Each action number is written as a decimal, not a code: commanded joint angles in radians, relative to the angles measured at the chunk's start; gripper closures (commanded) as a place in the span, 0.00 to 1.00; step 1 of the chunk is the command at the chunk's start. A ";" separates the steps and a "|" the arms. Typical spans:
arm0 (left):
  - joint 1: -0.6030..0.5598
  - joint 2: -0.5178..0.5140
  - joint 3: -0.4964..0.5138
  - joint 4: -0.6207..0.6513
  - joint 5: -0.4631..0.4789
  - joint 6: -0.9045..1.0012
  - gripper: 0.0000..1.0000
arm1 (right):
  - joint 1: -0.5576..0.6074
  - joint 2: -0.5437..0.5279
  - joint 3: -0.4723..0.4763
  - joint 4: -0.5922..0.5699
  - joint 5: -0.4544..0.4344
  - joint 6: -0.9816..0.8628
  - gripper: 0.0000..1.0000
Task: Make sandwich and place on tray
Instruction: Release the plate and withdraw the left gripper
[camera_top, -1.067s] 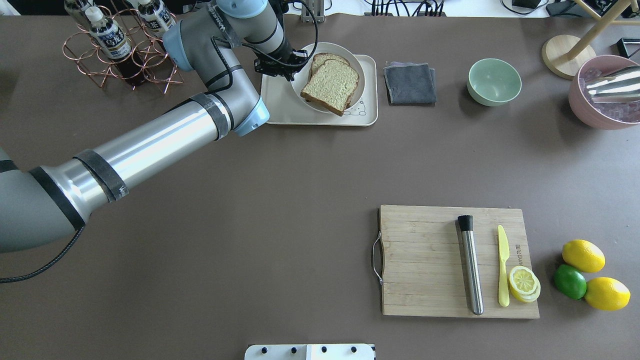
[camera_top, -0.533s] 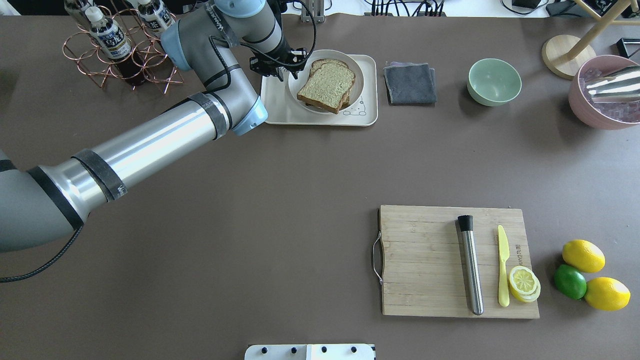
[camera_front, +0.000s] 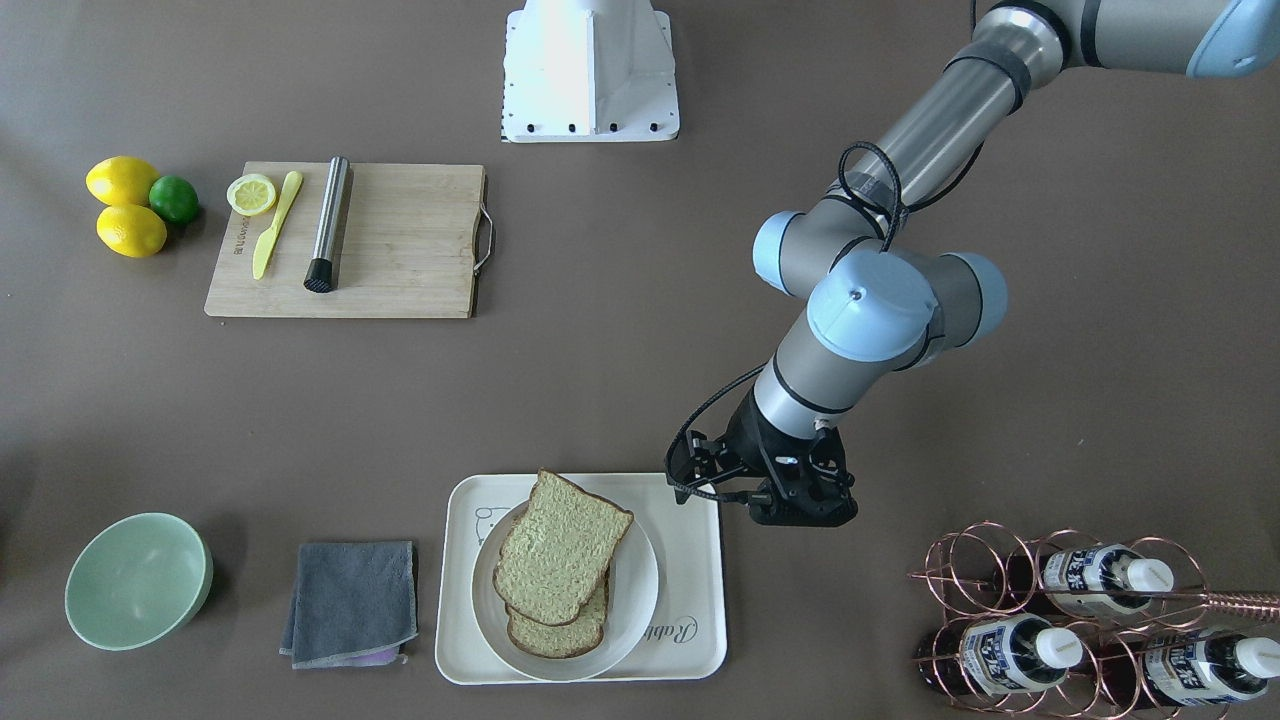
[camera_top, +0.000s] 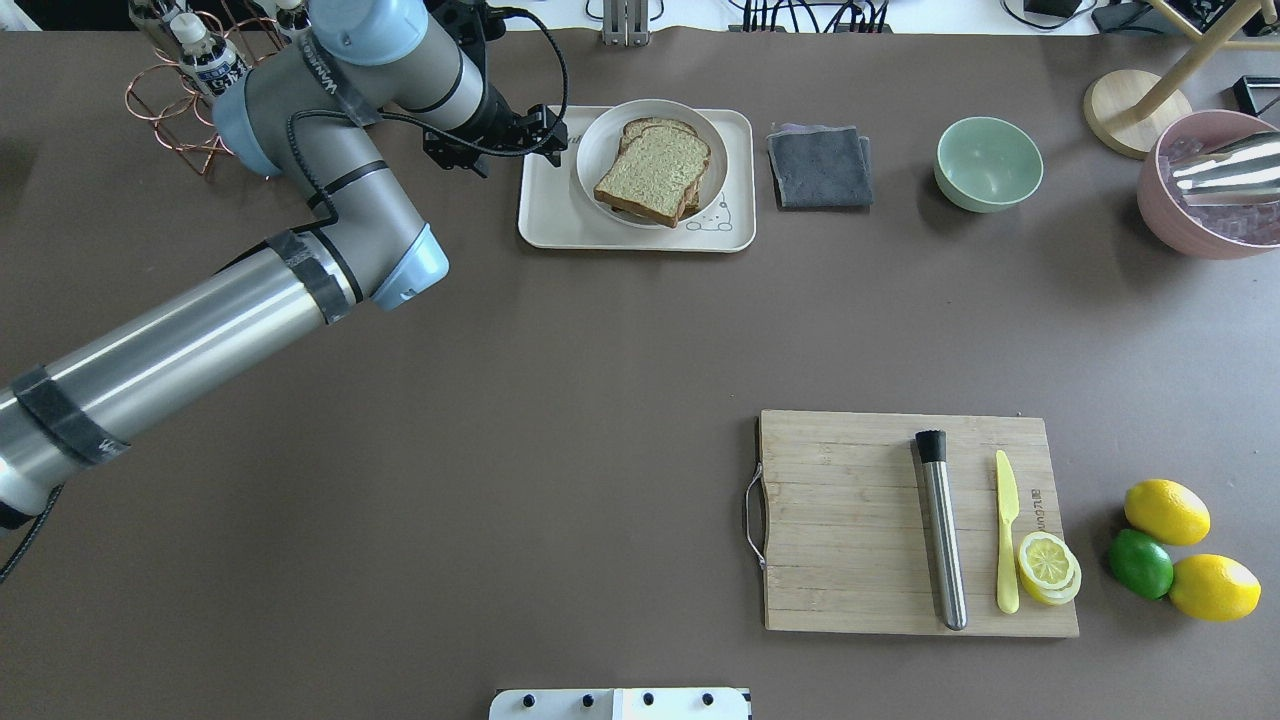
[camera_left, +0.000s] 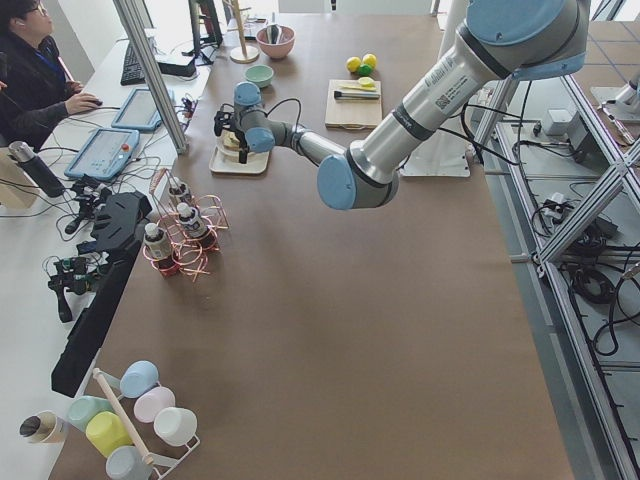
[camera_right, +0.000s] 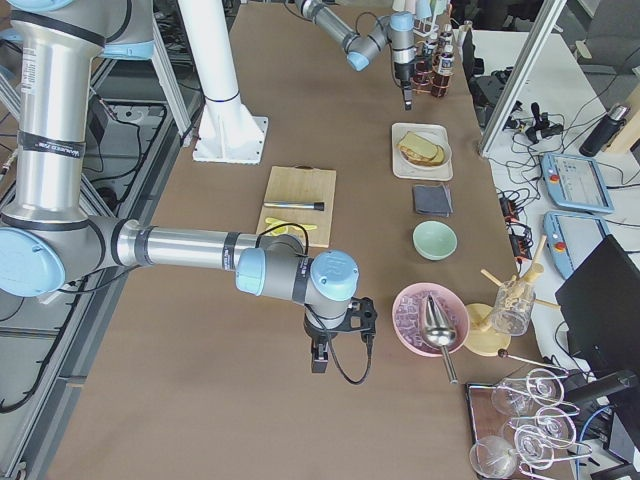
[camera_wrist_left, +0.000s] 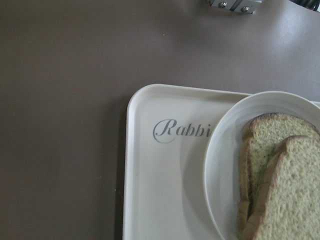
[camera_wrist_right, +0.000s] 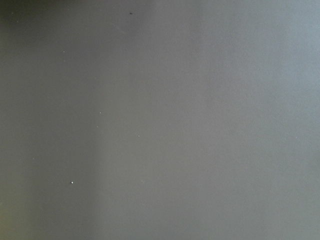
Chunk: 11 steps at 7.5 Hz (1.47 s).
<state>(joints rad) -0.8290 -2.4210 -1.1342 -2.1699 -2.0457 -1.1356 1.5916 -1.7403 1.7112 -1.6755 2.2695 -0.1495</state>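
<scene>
Nearest the robot, a bamboo cutting board (camera_top: 850, 520) with a wire handle lay flat on the brown surface (camera_top: 500, 450). It carried a brushed-steel muddler (camera_top: 942, 540), a thin yellow plastic knife (camera_top: 1006, 530) and a stack of lemon slices (camera_top: 1047, 565). Two glossy lemons (camera_top: 1190, 550) and a lime (camera_top: 1139, 563) sat just beside the board.

The right arm's jaws showed only in the right side view, where they were wide apart.

Farther off lay the tray (camera_top: 560, 220), cream, smooth and round-cornered. On it stood a round white plate (camera_top: 598, 140), and on the plate rested the sandwich (camera_top: 655, 175). Its top slice sat skewed over the lower one, and no filling showed between them. The crumb looked speckled and spongy, the crust brown.

The left arm's jaws hung just off the tray's left edge. They appeared spread apart and gripped nothing.

The sandwich is probably light and soft. A hard pinch would dent it, and the loose top slice could slide. Any further hold seems better taken on the plate's stiff rim, though that glaze may be slippery. A folded grey cloth (camera_top: 820, 165) and a matte green bowl (camera_top: 988, 163) lay beside the tray.
</scene>
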 joint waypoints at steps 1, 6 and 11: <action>0.008 0.300 -0.438 0.126 -0.054 0.002 0.02 | 0.001 -0.005 -0.010 0.002 -0.001 -0.004 0.00; -0.235 0.932 -0.817 0.174 -0.138 0.600 0.02 | 0.002 0.001 -0.002 0.002 -0.002 0.001 0.00; -0.691 1.007 -0.549 0.208 -0.306 1.400 0.02 | 0.002 -0.001 -0.010 0.002 -0.004 0.002 0.00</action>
<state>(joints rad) -1.4015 -1.4211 -1.7446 -1.9904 -2.3203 0.0481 1.5943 -1.7404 1.7031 -1.6733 2.2658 -0.1474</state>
